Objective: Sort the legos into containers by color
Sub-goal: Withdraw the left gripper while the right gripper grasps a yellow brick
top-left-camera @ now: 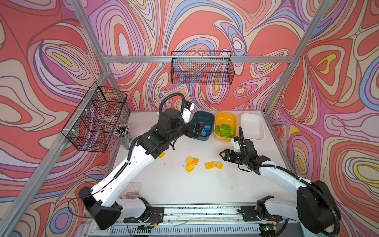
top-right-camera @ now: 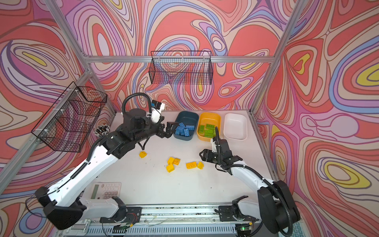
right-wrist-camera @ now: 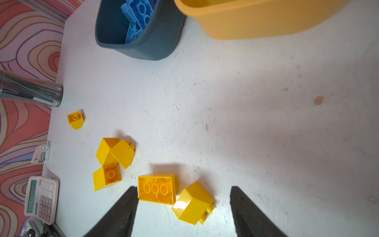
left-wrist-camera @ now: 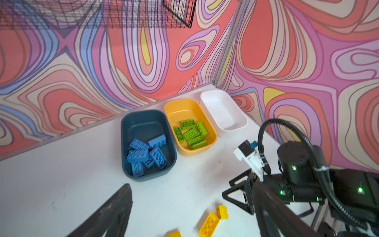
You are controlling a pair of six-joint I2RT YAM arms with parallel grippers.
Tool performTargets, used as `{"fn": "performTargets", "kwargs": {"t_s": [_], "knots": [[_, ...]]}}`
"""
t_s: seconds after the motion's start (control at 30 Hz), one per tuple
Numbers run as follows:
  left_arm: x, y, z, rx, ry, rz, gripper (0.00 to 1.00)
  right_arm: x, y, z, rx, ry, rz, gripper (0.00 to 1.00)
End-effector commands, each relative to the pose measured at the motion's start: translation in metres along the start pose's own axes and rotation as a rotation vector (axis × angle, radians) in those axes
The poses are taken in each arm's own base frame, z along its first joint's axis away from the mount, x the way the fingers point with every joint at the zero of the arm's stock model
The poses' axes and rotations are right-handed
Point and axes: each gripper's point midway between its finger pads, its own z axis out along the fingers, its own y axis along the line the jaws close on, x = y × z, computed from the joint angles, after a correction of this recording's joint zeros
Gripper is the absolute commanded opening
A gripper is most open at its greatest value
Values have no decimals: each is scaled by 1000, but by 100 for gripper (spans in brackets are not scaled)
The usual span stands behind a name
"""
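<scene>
Several yellow legos [top-left-camera: 192, 163] lie loose mid-table, and one [top-right-camera: 143, 154] sits apart beside the left arm. Blue legos [top-right-camera: 184, 129] fill the dark teal container [top-left-camera: 205, 113], and green legos [top-left-camera: 225, 130] lie in the yellow-orange container [top-left-camera: 225, 117]. The white container [top-left-camera: 252, 125] holds nothing. My left gripper [top-left-camera: 195, 128] hovers open at the teal container's near left corner, empty. My right gripper [right-wrist-camera: 183, 189] is open low over the table. An upside-down long yellow brick [right-wrist-camera: 156, 188] and a short one [right-wrist-camera: 192, 203] lie near its fingertips, ungripped.
A mesh pencil cup [top-left-camera: 124, 135] stands at the table's left edge, and a calculator [top-right-camera: 106, 190] lies at the front left. Black wire baskets hang on the left wall [top-left-camera: 96, 117] and the back wall [top-left-camera: 202, 67]. The three containers line the back right.
</scene>
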Motion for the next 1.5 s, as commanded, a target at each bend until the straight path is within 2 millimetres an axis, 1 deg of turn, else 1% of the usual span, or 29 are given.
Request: {"fn": "performTargets", "kwargs": {"t_s": [0.0,0.07,0.17,0.23,0.33,0.47,0.63,0.87,1.0,1.1,1.27,1.37,1.47], "knots": [[36,18,-24,-80,48,20,91,5,5,11,-17,52,-31,73],[58,26,-35,-101,57,4,92,9,4,20,1,80,-48,72],[88,37,-44,-138,91,-18,92,19,-2,31,29,122,-60,70],[102,41,-48,-150,106,-34,92,26,-4,35,35,139,-54,70],[115,44,-53,-155,111,-60,92,35,-1,40,27,155,-56,69],[126,48,-58,-171,117,-77,91,46,7,43,23,186,-76,69],[131,50,-62,-178,121,-83,91,57,10,39,24,193,-86,69],[128,48,-64,-169,114,-92,91,68,13,34,26,198,-102,67],[130,49,-64,-172,119,-96,91,72,12,30,45,192,-119,67],[132,49,-65,-173,121,-100,91,74,9,29,81,183,-146,66],[133,49,-66,-170,124,-113,91,68,6,28,185,134,-215,65],[134,49,-67,-169,124,-118,91,69,4,29,228,133,-246,64],[134,49,-68,-172,124,-117,91,71,2,31,265,134,-271,61]]}}
